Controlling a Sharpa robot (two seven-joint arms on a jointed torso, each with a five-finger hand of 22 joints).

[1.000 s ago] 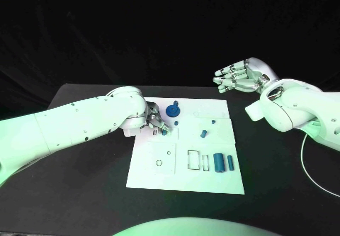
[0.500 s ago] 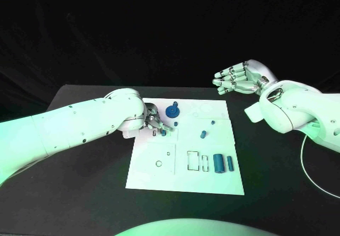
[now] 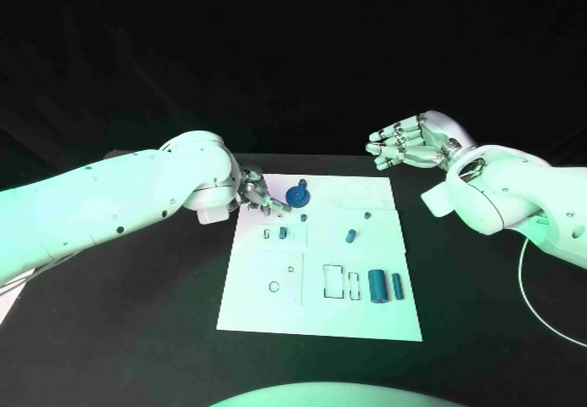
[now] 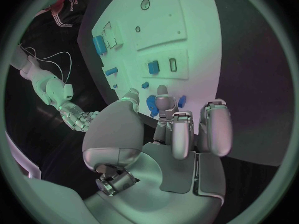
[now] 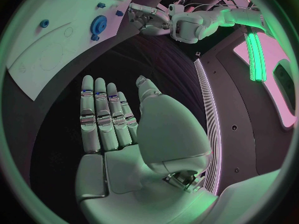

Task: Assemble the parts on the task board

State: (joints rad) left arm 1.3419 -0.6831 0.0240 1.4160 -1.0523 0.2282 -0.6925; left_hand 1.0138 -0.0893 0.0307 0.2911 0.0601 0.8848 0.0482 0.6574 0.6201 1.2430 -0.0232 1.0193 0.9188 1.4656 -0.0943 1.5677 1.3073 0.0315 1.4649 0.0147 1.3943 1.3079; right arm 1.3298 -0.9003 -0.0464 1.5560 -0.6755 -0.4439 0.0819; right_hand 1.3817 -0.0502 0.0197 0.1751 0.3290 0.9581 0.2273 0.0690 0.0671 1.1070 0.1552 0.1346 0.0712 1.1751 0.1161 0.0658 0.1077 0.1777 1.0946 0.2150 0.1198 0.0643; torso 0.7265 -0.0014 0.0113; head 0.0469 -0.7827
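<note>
Hovering at the board's (image 3: 321, 322) far left corner, the left robot hand (image 3: 258, 192) has its fingers loosely curled and holds nothing. A blue gear (image 3: 299, 199) stands just beside its fingertips, with a small blue peg (image 3: 282, 232) nearer the robot. The right robot hand (image 3: 410, 142) waits empty beyond the board's far right corner, fingers extended. Judging by this, the next grasp needs a slow, centred approach so neighbouring parts stay put. A black bench (image 3: 135, 331) carries the board; darkness surrounds it.
</note>
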